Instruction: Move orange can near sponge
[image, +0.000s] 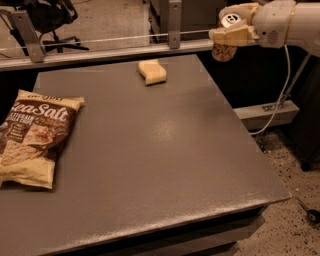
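Camera view: just the one angle, looking down across the table.
Gripper (228, 28): was up in the air past the table's far right corner, fingers clamped around the orange can.
Orange can (223, 52): was held off the table (165, 150), tipped so its silver top faced the camera, with the copper body poking out under the lower finger.
Sponge (152, 71): sat on the table by the far edge, roughly mid-width, well to the left of the can and lower down. Nothing was touching it.
Arm (287, 22): white, came in from the right edge, with a pale cable (282, 95) hanging under it.
Chip bag (35, 137): a big sea-salt one, lay flat at the left edge, well apart from the sponge.
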